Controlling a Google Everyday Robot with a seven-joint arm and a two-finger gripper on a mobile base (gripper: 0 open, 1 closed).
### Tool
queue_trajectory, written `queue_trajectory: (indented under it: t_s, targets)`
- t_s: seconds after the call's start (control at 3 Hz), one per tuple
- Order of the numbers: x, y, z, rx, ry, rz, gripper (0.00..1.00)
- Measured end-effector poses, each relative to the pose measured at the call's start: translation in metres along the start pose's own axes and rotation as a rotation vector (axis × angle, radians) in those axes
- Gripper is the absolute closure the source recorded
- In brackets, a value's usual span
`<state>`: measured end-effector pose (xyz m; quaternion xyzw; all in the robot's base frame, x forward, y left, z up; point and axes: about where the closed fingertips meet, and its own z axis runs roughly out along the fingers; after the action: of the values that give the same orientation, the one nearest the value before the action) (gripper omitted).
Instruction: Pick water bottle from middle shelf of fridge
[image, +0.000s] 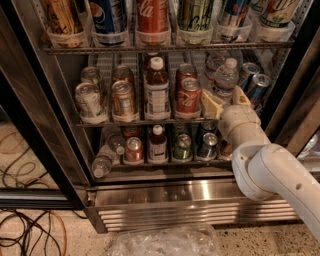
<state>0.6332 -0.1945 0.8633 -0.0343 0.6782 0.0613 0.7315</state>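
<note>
The fridge (195, 197) door is open and the arm is in from the lower right, so the approach looks about done. The gripper (226, 101) is up at the front edge of the middle shelf (125, 121), towards its right end. Its jaws are spread wide, with one cream finger (210, 105) on the left and the other out to the right.

The water bottle (226, 76) stands upright on that shelf near the right end, white cap on. It rises just behind and above the gap between the fingers, and its lower part is hidden by the gripper, so I can't say whether either pad touches it.

The red cola can (188, 96) is just beside the left finger, and the blue cans (254, 82) are close on the right. It's a tight lane. The brown-liquid bottle (157, 90) is further left, well clear of the gripper.

By my reading the reach is made and the jaws are lined up on the right target. There's no grasp yet and the bottle hasn't been lifted. What's left is to ease in around the body, close on it and draw it out over the front edge without clipping the neighbours. That's the harder half of the job
</note>
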Motion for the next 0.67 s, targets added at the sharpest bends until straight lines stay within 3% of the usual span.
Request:
queue_trajectory:
  t_s: [0.67]
  targets:
    - [0.0069, -0.0109, 0.0147, 0.038, 0.007, 0.013, 0.32]
